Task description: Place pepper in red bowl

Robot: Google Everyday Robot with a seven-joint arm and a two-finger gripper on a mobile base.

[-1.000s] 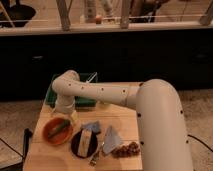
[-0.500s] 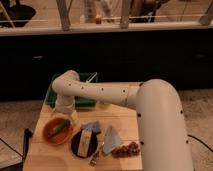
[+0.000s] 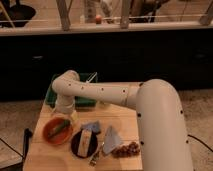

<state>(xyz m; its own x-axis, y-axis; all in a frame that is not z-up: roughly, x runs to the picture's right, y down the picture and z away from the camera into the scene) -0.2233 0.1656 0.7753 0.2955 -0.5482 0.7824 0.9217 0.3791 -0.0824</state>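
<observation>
One pepper (image 3: 60,127) lies in the red bowl (image 3: 56,130); my gripper (image 3: 65,111) hovers just above, fingers open.

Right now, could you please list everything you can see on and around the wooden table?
Round orange-red bowl: one, front left of the table.
Slender green pepper: one, lying inside the bowl.
Round black plate: one, right of the bowl.
Yellowish block: one, on the plate.
Grey-blue pieces: two, beside the plate.
Reddish-brown cluster: one, front right.
Green tray: one, at the back left.
Light wooden table: one.
Gripper: one, white, just above the bowl's far rim.
</observation>
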